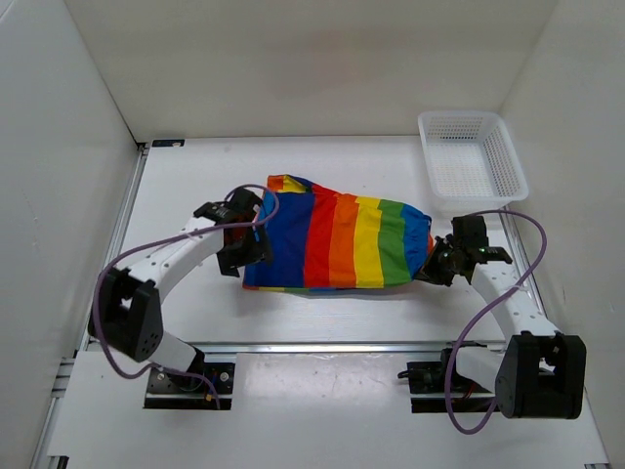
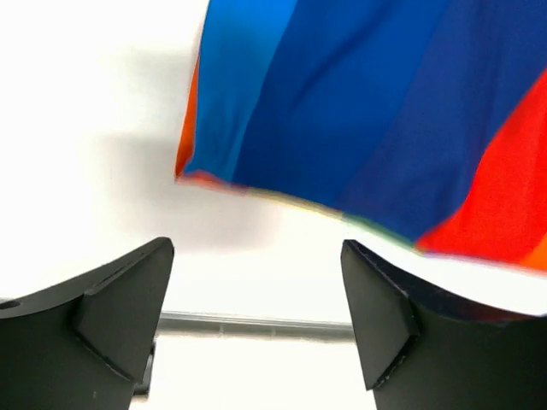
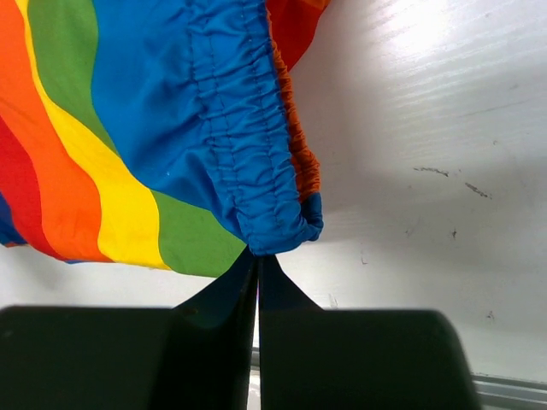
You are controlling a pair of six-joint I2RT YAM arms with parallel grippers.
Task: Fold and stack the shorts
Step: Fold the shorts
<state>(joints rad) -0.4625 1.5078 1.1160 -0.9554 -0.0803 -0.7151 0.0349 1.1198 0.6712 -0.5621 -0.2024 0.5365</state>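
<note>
Lying across the middle of the table [image 1: 322,322], the shorts [image 1: 337,244] show their stripes running from blue on the left to green on the right. The right gripper [image 3: 257,260] has its fingers pressed together, pinching the blue elastic waistband at the right end. The left gripper [image 2: 256,248] hangs spread wide at the shorts' left edge, with no cloth between its fingers. A white basket [image 1: 508,161] sits in the far right corner.

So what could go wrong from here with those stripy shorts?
1. The right jaws are shut on only the blue waistband corner of the shorts, so it might slip out when pulled.
2. The left jaws stand open and hold nothing, so a pull from the right alone could just drag or bunch the cloth.
</note>
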